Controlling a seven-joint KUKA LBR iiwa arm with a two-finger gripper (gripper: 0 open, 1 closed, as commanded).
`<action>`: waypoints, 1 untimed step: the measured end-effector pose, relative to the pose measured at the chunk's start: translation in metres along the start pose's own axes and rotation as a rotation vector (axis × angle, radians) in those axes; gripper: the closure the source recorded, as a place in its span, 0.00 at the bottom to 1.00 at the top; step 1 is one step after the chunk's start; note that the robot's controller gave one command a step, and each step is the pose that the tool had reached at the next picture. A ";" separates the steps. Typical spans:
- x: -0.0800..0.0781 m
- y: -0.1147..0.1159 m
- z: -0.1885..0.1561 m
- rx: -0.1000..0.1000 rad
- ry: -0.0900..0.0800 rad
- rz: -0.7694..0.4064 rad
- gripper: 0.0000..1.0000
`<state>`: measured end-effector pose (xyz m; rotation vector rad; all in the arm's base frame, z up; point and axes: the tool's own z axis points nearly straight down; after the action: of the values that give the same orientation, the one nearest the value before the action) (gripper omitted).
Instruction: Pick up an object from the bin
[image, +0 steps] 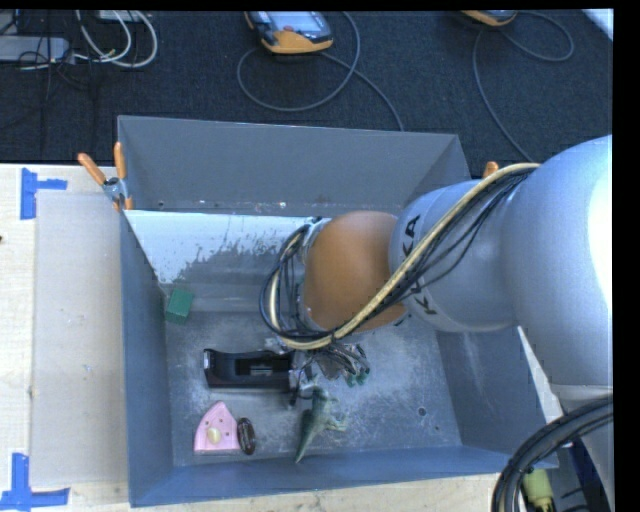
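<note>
Near wall of the bin: pink wedge touching a small brown oval piece, slim green toy just right of them, tilted. Claw sits just beyond that toy, at the right end of the black stapler-like block mid-floor. The arm's orange cover and cables hide it, so its opening and any hold can't be told. Green cube near the left wall, well apart. Bare floor lies right of the claw and along the far wall.

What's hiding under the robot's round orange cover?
Below the orange cover show the gripper, the right end of a black flat tool and a thin green toy. The grey bin floor straight under it is covered, so anything there is hidden.
</note>
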<state>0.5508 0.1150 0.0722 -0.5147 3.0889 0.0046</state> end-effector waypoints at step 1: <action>0.000 0.000 0.000 0.000 0.000 0.001 1.00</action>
<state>0.5508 0.1151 0.0721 -0.5128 3.0893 0.0048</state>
